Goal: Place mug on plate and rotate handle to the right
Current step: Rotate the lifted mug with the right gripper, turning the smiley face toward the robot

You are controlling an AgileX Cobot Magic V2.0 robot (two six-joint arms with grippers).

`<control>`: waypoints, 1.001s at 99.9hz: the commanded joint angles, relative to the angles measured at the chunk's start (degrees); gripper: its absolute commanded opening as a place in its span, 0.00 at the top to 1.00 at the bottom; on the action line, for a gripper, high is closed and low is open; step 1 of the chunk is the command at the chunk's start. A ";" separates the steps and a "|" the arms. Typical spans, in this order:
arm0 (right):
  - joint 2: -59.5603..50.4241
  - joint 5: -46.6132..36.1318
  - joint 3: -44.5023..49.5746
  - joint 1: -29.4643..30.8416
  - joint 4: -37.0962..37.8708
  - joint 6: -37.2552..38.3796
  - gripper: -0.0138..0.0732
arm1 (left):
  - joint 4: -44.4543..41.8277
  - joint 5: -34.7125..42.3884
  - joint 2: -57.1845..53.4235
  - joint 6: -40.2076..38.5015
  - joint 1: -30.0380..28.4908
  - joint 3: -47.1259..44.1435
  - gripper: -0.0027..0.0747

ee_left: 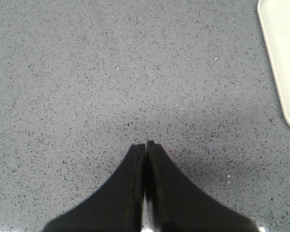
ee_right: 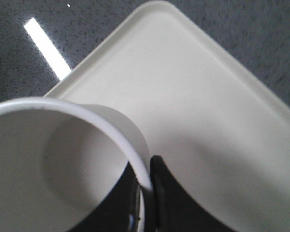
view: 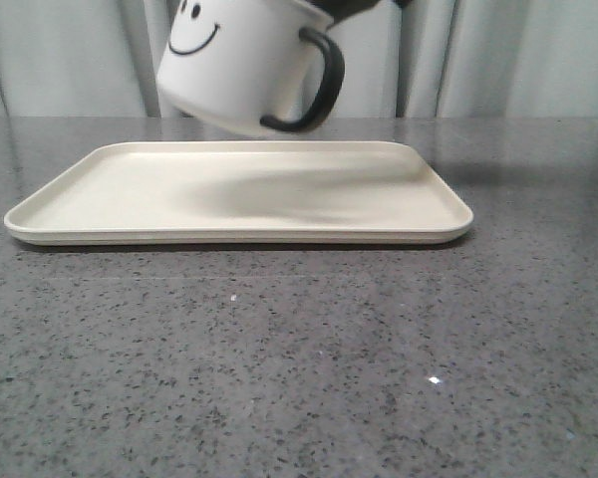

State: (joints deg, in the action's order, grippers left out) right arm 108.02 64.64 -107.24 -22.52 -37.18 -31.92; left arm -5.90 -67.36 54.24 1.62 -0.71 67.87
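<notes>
The white mug with a black smiley face hangs tilted in the air above the back of the cream plate. Its black handle points right in the front view. My right gripper is shut on the mug's rim, one finger inside and one outside, with the plate below. Only a dark bit of that gripper shows at the top of the front view. My left gripper is shut and empty above the bare grey table, with a plate corner to one side.
The speckled grey table stretches in front of the plate. Pale curtains hang behind the table's far edge. A bright light reflection lies on the table beside the plate.
</notes>
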 commanded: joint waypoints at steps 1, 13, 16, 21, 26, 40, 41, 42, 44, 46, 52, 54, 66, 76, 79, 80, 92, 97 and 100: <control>-3.23 3.23 -7.79 0.09 1.53 -2.27 0.97 | 0.09 2.48 -0.82 -0.28 -0.05 1.41 0.99; -2.96 7.82 -15.74 0.09 9.87 -3.24 0.97 | 0.36 2.34 -0.82 -0.28 -0.05 1.41 0.99; -2.74 9.08 -17.54 0.09 11.47 -4.06 0.97 | 0.64 2.34 -0.82 -0.28 -0.05 1.41 0.99; -2.58 10.86 -19.28 0.09 12.65 -5.98 0.97 | 0.89 2.34 -0.82 -0.28 -0.05 1.41 0.99; -2.58 11.59 -19.54 0.09 12.54 -9.06 0.97 | 0.98 2.34 -0.82 -0.28 -0.05 1.41 0.99; -2.23 11.87 -19.54 -1.41 12.54 -16.02 0.97 | 0.98 2.22 -0.82 -0.28 -0.05 1.41 0.99; -2.23 11.87 -19.54 -1.66 12.54 -16.28 0.97 | 0.98 2.22 -0.82 -0.28 -0.05 1.41 0.99; -2.12 11.87 -19.54 -1.79 12.54 -16.79 0.97 | 0.98 2.10 -0.82 -0.28 -0.05 1.41 0.99; -1.98 11.87 -19.54 -2.05 12.54 -17.53 0.97 | 0.98 2.09 -0.82 -0.28 -0.05 1.41 0.99; -1.81 11.87 -19.54 -2.26 12.54 -17.82 0.97 | 0.98 1.96 -0.82 -0.28 -0.05 1.41 0.99; -1.12 11.87 -19.54 -3.08 12.54 -18.58 0.97 | 0.98 1.96 -0.82 -0.28 -0.05 1.41 0.99; -0.75 11.87 -19.54 -3.14 12.60 -18.56 0.97 | 0.98 1.96 -0.82 -0.28 -0.05 1.41 0.99; 1.28 11.87 -19.54 -4.27 12.61 -18.99 0.97 | 0.98 1.88 -0.82 -0.28 -0.05 1.41 0.99; 2.34 11.87 -19.02 -5.24 12.77 -21.27 0.97 | 0.98 1.88 -0.82 -0.28 -0.05 1.41 0.99; 2.49 11.87 -18.60 -5.37 12.78 -22.15 0.97 | 0.98 1.83 -0.82 -0.28 -0.05 1.41 0.99; 2.48 11.87 -18.50 -5.43 12.78 -22.59 0.97 | 0.98 1.83 -0.82 -0.28 -0.05 1.41 0.99; 2.55 11.87 -16.41 -5.73 12.99 -26.67 0.97 | 0.98 1.74 -0.82 -0.28 -0.05 1.41 0.99; 2.55 11.87 -15.95 -5.73 13.74 -27.29 0.97 | 0.98 1.74 -0.82 -0.28 -0.05 1.41 0.99; 2.56 11.87 -15.55 -5.73 14.30 -27.86 0.97 | 0.98 1.74 -0.82 -0.28 -0.05 1.41 0.99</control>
State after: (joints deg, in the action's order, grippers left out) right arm 113.85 72.13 -122.18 -28.32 -22.58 -57.39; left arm -4.97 -68.25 54.10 1.62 -0.71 67.87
